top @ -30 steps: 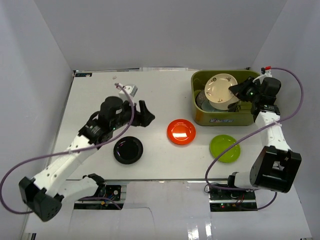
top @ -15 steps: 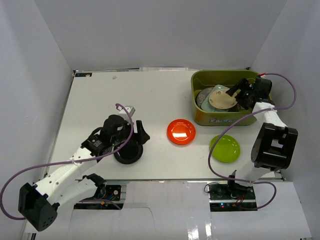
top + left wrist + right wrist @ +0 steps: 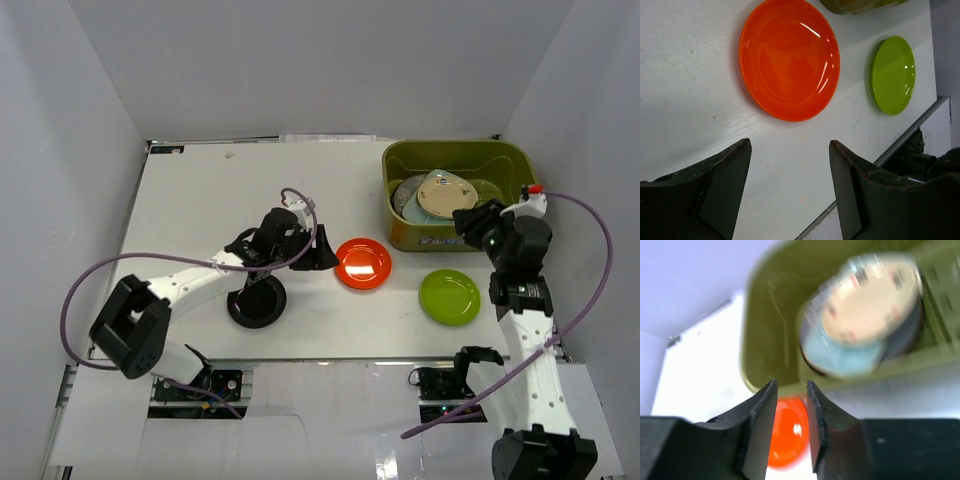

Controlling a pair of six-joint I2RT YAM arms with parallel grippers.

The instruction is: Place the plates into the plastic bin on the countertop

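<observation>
Nearest the arm bases, the black plate (image 3: 257,303) lies flat on the countertop (image 3: 200,190), with the left arm stretched over its far edge. To the right, about as near, sits the lime green plate (image 3: 449,296), flat on the white surface, clear of everything and close beside the right arm.

A step further in, the orange plate (image 3: 362,263) lies on the countertop between the other two. The left gripper (image 3: 320,255) hovers right at its left edge. From the left wrist camera, the jaws are spread wide with nothing between them, only bare table, and the plate lies just past the fingertips (image 3: 742,150).

The right gripper (image 3: 470,217) hangs over the near wall of the plastic bin (image 3: 455,150). Its wrist view is blurred, but it shows two fingers (image 3: 765,405) with only a narrow gap between them and nothing in it.

Furthest out, the olive bin stands at the far right corner of the countertop. Inside it, plates are stacked. A cream plate (image 3: 446,198) is on top, a pale-green plate (image 3: 840,352) peeks out beneath it, and a grey plate (image 3: 403,196) shows at the left side of the pile.
</observation>
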